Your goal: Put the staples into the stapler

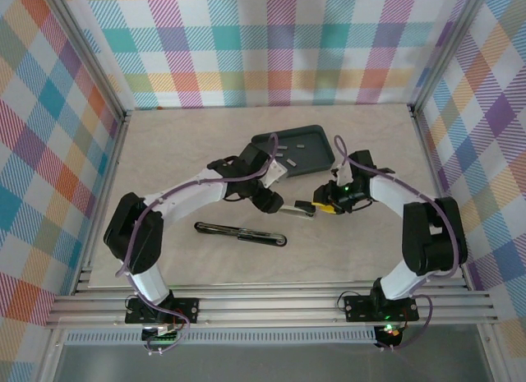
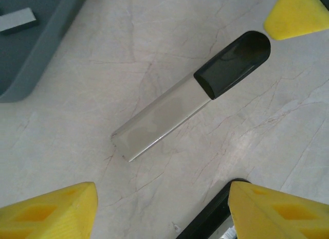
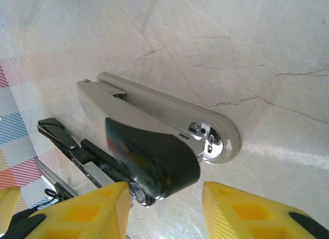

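Staples [image 1: 300, 141] lie loose in the dark tray [image 1: 308, 156]. Left claw [image 2: 159, 198] hangs wide over the silver stapler [image 2: 164, 115] on the desk. Right claw [image 3: 164, 198], half-spread and gripping nothing, straddles the nose end, likely to brace it for opening.

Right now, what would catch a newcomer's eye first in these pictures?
The left pincer and right pincer meet mid-table, flanking a grey, black-capped stapler. Toward the near edge lies a black stapler opened flat; at the back, a dark tray holds the staples.
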